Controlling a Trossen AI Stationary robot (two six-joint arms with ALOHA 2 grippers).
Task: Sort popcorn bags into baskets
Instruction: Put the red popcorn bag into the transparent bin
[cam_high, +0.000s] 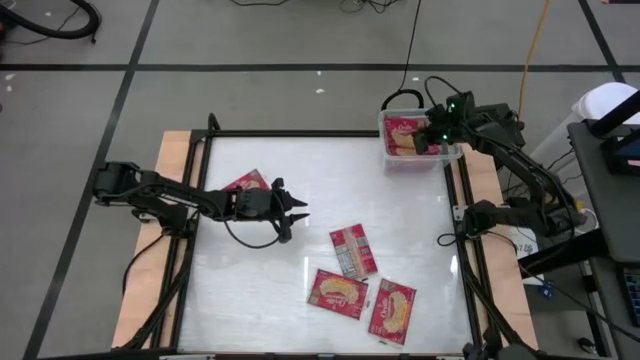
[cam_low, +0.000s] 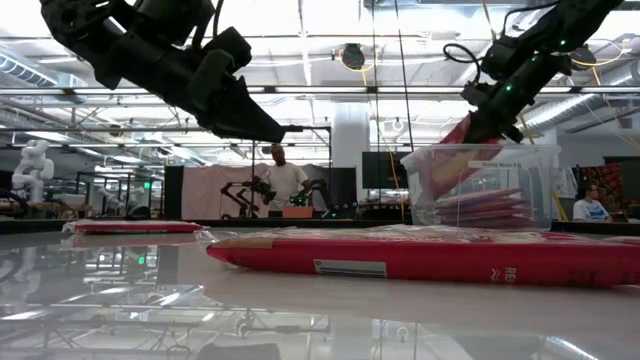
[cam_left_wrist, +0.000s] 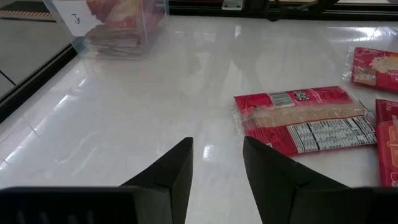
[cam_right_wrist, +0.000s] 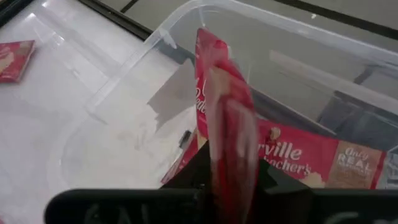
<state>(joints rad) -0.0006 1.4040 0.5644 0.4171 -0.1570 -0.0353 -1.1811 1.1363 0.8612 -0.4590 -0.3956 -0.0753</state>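
Red popcorn bag (cam_right_wrist: 227, 118) hung pinched in the right gripper (cam_right_wrist: 229, 177) over the clear bin (cam_right_wrist: 186, 25); the left gripper (cam_left_wrist: 216, 168) hovered, fingers parted.

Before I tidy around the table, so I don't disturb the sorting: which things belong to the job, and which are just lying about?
Job:
- packet in the right gripper, over the clear bin
- packets already in the bin
- three packets mid-table
- packet by the left arm
- left gripper, jaws open, empty

Lying about:
- cables on the floor
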